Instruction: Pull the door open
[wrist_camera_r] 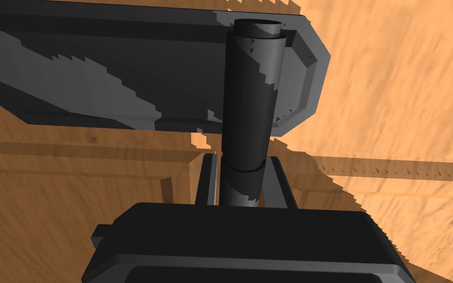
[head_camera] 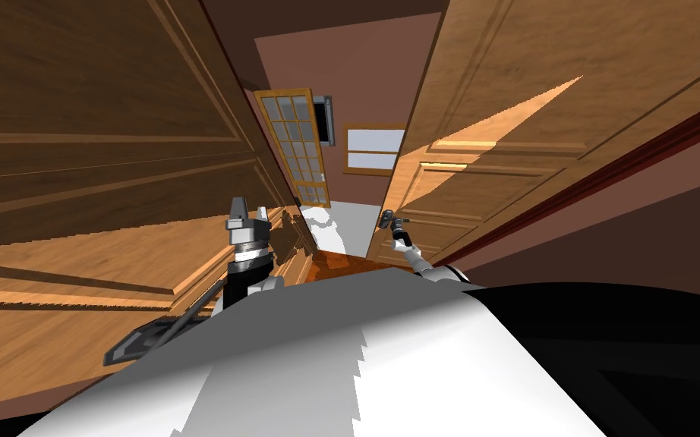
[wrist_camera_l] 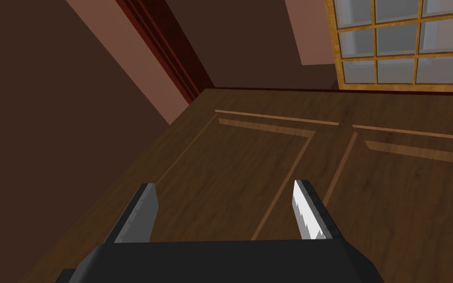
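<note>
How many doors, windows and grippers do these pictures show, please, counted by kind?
Wooden doors: 2, left door and right door
Glass-paned door: 1
Window: 1
Grippers: 2, left gripper open, right gripper shut on the handle
Total: 6

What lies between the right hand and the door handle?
Nothing. In the right wrist view the right hand has its fingers pressed on both sides of the dark handle, which stands out from a plate on the wooden door.
</note>
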Available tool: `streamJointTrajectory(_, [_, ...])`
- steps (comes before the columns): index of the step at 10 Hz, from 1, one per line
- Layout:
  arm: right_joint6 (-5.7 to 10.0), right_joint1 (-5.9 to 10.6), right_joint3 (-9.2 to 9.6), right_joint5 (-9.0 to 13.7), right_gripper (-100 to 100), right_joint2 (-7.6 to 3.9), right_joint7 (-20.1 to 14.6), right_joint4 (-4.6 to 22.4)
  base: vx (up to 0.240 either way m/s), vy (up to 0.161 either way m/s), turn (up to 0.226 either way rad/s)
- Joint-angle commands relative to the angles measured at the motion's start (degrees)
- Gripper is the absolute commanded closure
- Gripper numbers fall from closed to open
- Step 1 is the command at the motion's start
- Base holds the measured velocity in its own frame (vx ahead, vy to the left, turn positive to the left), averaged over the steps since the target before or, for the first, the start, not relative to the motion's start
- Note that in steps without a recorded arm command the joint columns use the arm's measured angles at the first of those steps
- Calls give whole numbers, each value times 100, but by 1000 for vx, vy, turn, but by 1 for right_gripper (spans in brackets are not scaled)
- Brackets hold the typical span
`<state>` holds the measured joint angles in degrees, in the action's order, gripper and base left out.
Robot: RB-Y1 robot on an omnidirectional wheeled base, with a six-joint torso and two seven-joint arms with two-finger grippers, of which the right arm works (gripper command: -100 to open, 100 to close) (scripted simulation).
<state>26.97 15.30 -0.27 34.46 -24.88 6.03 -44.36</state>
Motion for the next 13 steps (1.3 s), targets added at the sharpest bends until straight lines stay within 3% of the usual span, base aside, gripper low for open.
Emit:
streamJointTrajectory(1, [5,-2,-3,-1,100,-5,3,-1,0,0,0])
streamJointTrajectory(3, [4,-38,85,-6,100,-45,-73,-42,-51,-15,51])
streamJointTrajectory(11, [46,-240,577,-38,100,-328,-512,-305,-219,-66,140])
streamJointTrajectory(13, [41,-236,590,-37,100,-330,-522,-314,-174,-40,75])
